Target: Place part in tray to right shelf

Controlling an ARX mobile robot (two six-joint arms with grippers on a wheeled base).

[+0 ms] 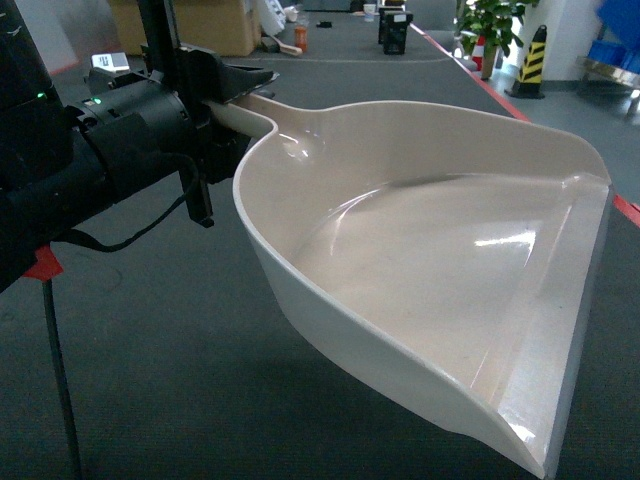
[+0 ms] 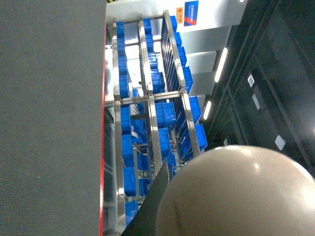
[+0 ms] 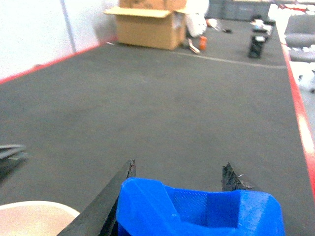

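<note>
The cream-white tray (image 1: 430, 260) hangs in the air across the middle of the head view, its bowl empty. My left gripper (image 1: 232, 92) is shut on the tray's handle at the upper left. In the left wrist view the tray (image 2: 241, 196) fills the lower right beside one black finger (image 2: 160, 204). The blue part (image 3: 197, 209) sits between the two black fingers of my right gripper (image 3: 178, 169), which is shut on it. A corner of the tray (image 3: 34, 219) shows at that view's lower left. The right shelf (image 2: 147, 123) with blue crates shows in the left wrist view.
Grey carpet floor lies all around, with a red line (image 1: 480, 80) on it. A cardboard box (image 3: 147, 22), an orange bottle (image 3: 203, 43) and a black item (image 3: 256, 45) stand far ahead. A black-yellow bollard (image 1: 532, 60) and a plant (image 1: 495, 25) are at the far right.
</note>
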